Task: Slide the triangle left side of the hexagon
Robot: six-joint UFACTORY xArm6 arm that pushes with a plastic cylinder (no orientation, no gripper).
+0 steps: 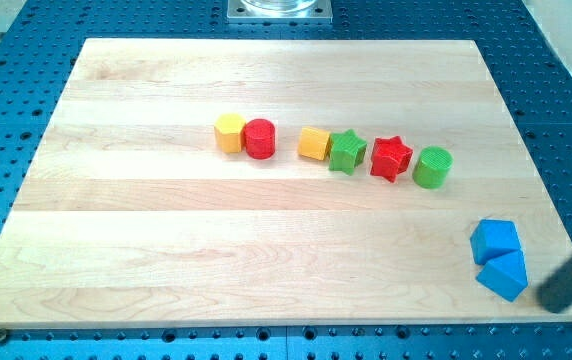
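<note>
Camera view, the only one: a pale wooden table (266, 250) sits on a blue perforated bench (6, 100), and a row of blocks runs across its upper middle. From the frame's left they go yellow hexagon (229, 132), red cylinder (260, 138) touching it, then a gap, yellow cube (313, 143), green star (347, 151), red star (391, 158) and green cylinder (432, 167). Down in the lower right corner of the frame lie a blue cube (494, 240) and, just below and touching it, the blue triangle (504, 275), both close to the table's right and bottom edges. The dark rod comes in from the lower right; my tip (549, 299) rests just right of the blue triangle, near but seemingly not yet touching. This end effector has no jaws to be apart or together, being a plain rod. To my eye the approach step is in hand, with the whole push left to do. The next move likely calls for driving the triangle leftward across the open lower half of the table, which is bare and roomy, then up to the free space left of the hexagon. The cube beside it may get dragged along, and the bottom edge is close.
</note>
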